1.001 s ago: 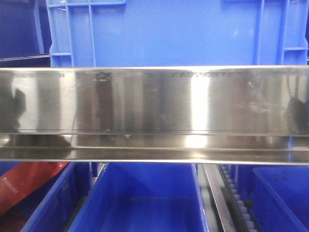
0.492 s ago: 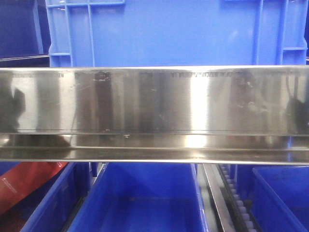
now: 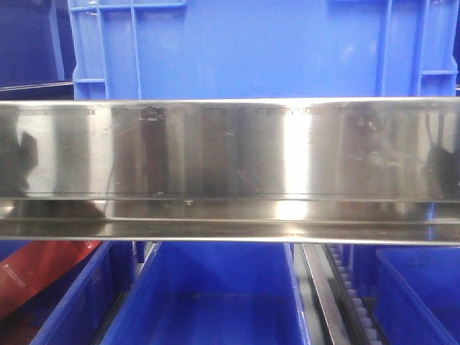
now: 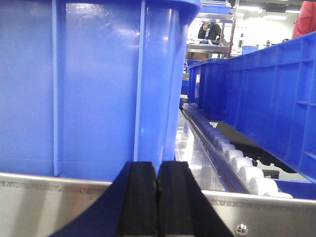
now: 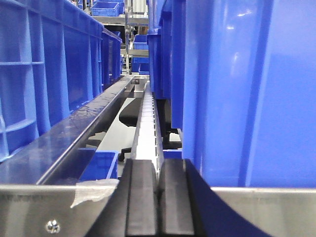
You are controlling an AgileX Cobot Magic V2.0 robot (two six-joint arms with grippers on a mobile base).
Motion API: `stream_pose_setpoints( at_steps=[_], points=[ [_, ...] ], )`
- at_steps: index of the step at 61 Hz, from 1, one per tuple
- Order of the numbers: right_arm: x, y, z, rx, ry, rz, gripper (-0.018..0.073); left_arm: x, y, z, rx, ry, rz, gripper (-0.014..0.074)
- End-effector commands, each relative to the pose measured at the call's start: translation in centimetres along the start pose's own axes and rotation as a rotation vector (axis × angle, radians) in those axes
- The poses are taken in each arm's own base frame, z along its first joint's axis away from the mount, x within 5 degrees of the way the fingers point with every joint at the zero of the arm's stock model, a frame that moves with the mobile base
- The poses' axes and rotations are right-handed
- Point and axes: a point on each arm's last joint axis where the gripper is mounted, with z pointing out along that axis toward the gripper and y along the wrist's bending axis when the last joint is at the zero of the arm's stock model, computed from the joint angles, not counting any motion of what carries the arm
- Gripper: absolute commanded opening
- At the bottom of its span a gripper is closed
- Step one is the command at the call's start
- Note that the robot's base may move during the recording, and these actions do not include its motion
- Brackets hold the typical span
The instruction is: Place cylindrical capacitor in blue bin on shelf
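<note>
The cylindrical capacitor is not visible in any view. The shelf's shiny steel front rail (image 3: 230, 151) spans the front view, with a large blue bin (image 3: 244, 50) standing on it above. My left gripper (image 4: 158, 165) is shut, its black pads pressed together with nothing seen between them, just in front of the steel rail (image 4: 44, 202) and a blue bin's corner (image 4: 98, 89). My right gripper (image 5: 159, 165) is shut with nothing seen between its pads. It sits at the rail (image 5: 39, 207), between a blue bin (image 5: 247, 89) on the right and a roller track (image 5: 147, 123).
Below the rail in the front view are more blue bins (image 3: 215, 302), one at the left holding a red packet (image 3: 36, 277). A white roller track (image 4: 232, 158) runs beside another blue bin (image 4: 276, 98). A scrap of tape (image 5: 94, 190) sticks to the right-hand rail.
</note>
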Motion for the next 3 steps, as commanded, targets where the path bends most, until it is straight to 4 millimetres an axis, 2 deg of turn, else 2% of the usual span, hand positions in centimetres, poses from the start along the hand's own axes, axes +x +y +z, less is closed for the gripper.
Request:
stream_pose_setpoints(
  at_steps=[1, 3],
  points=[
    [-0.13, -0.03, -0.02, 0.003, -0.023, -0.007, -0.0156, -0.25, 0.01, -0.04, -0.002, -0.026, -0.001, -0.0111],
    [-0.13, -0.03, -0.02, 0.003, -0.023, -0.007, -0.0156, -0.25, 0.01, -0.04, -0.002, -0.026, -0.001, -0.0111]
  ],
)
